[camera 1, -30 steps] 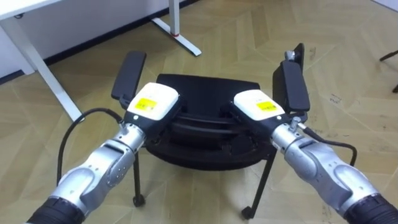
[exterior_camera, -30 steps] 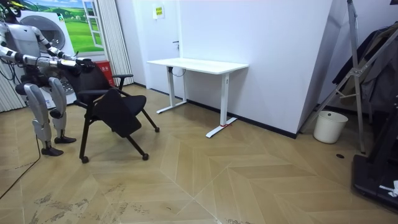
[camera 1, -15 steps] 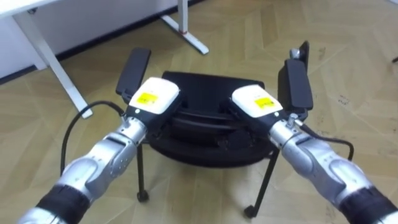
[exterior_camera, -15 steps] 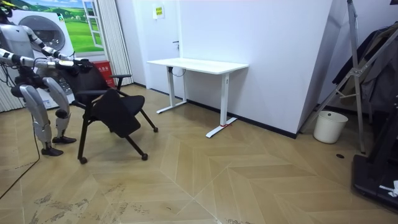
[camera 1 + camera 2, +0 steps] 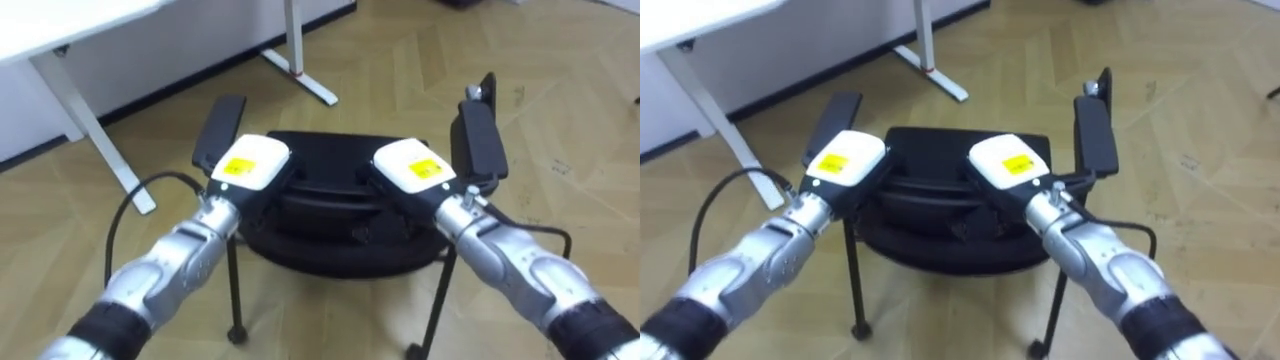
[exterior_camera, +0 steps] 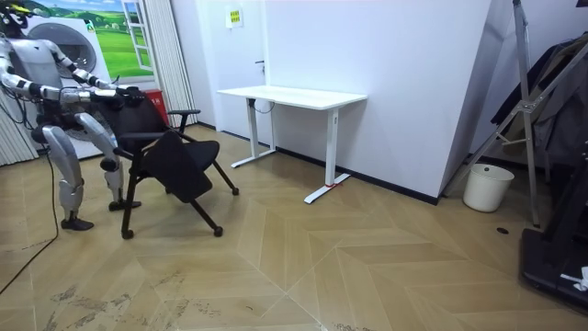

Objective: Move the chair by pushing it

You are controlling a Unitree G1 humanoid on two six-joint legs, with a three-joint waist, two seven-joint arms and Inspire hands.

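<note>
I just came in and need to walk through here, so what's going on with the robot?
The robot stands behind a black chair, left hand and right hand on top of its backrest. In the room view it looks mid-step, so it is probably pushing the chair over the wooden floor. A white desk stands just beyond.

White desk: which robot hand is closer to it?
Left. The left hand sits on the back of the chair, on the side toward the white desk. The right hand sits on the same back, on the side away from the desk.
</note>
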